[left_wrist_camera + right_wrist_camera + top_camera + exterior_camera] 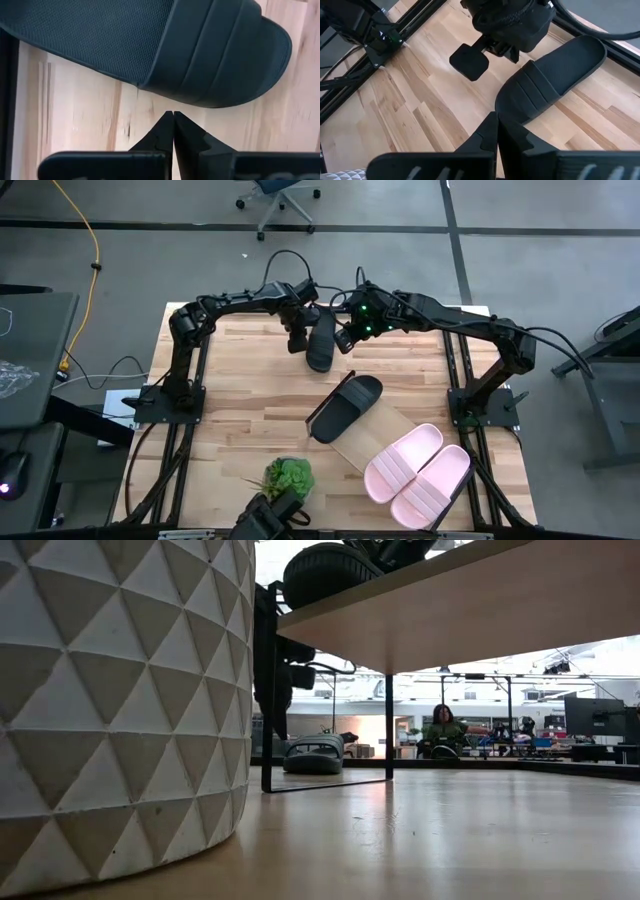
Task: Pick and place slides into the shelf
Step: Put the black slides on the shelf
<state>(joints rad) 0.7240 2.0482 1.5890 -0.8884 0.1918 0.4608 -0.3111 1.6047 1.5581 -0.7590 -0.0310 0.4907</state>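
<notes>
We have both arms reaching to the far middle of the tabletop (250,410), flanking the one loose black slide (320,343); the left gripper (173,116) sits just beside that slide's toe with its fingers pressed together on nothing, and the right gripper (497,119) is likewise pinched shut and empty, close to the strap end.

The slide lies flat on the planks, well apart from the shelf (372,432), which runs diagonally across the near right of the table; on it we count a second black slide (345,406) at its far end and the two pink slides (417,474) side by side at its near end; the bare stretch of board between them looks like the only room left.

We judge the main risk to be a push instead of a pick: closed fingers meeting the rounded toe would shove the slide along the wood or spin it; with two grippers crowding one shoe, they could also knock each other; a thin pinch on the sole edge might let the slide swing and clip its neighbours on the way in. The plant pot (288,477) stands near the front edge, clear of that route.
</notes>
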